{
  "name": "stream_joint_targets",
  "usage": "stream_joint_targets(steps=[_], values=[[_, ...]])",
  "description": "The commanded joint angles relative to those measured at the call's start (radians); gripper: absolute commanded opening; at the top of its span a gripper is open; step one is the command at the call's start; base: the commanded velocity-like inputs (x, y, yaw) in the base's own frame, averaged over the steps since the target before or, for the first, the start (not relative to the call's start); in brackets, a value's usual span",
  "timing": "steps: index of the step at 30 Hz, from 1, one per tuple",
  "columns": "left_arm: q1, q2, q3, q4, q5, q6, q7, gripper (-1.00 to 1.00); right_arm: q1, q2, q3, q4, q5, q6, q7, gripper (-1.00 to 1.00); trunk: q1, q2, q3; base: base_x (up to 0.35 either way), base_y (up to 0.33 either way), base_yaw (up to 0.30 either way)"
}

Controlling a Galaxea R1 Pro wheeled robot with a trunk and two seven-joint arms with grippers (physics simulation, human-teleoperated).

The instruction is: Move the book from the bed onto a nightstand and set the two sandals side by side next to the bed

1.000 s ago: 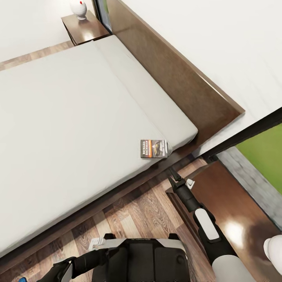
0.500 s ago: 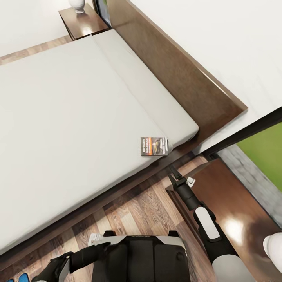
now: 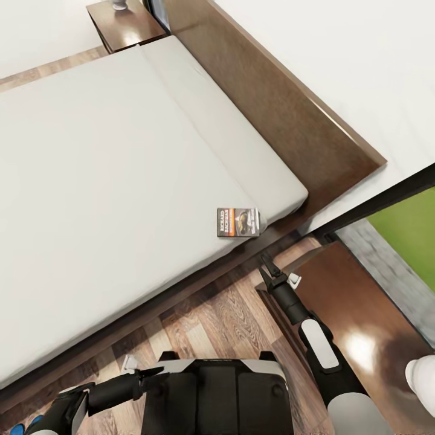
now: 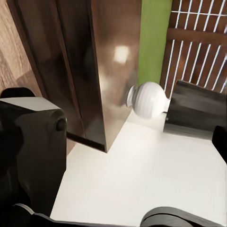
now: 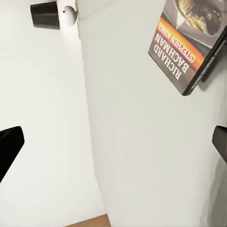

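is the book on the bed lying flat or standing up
Lying flat. The book rests cover-up on the mattress near the edge of the bed; its whole front cover and title lettering face upward in the head and right wrist views.

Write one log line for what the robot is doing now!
stage: reaching for book | book: on bed, near edge | right gripper: open, short of book | nightstand: beside right arm

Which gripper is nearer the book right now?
Right. The right gripper sits just off the bed's edge, short of the book. The left gripper is low by the robot's trunk, much farther away.
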State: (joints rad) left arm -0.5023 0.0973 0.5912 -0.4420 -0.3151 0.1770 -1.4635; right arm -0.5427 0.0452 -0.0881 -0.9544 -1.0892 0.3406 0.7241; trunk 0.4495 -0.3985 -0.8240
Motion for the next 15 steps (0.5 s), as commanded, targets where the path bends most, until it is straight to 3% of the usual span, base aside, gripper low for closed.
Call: stream_joint_targets(steps=[1, 15], values=[[-0.001, 0.001, 0.008, 0.0, -0.009, 0.01, -0.011, 1.0, 0.0, 0.001, -0.002, 0.0, -0.008, 0.009, 0.001, 1.0, 0.001, -0.002, -0.003, 0.0, 0.0, 0.0], [-0.001, -0.001, 0.006, 0.003, -0.007, 0.009, -0.011, 1.0, 0.0, 0.001, -0.002, -0.001, -0.008, 0.009, 0.0, 1.0, 0.001, -0.002, -0.012, 0.0, 0.0, 0.0]])
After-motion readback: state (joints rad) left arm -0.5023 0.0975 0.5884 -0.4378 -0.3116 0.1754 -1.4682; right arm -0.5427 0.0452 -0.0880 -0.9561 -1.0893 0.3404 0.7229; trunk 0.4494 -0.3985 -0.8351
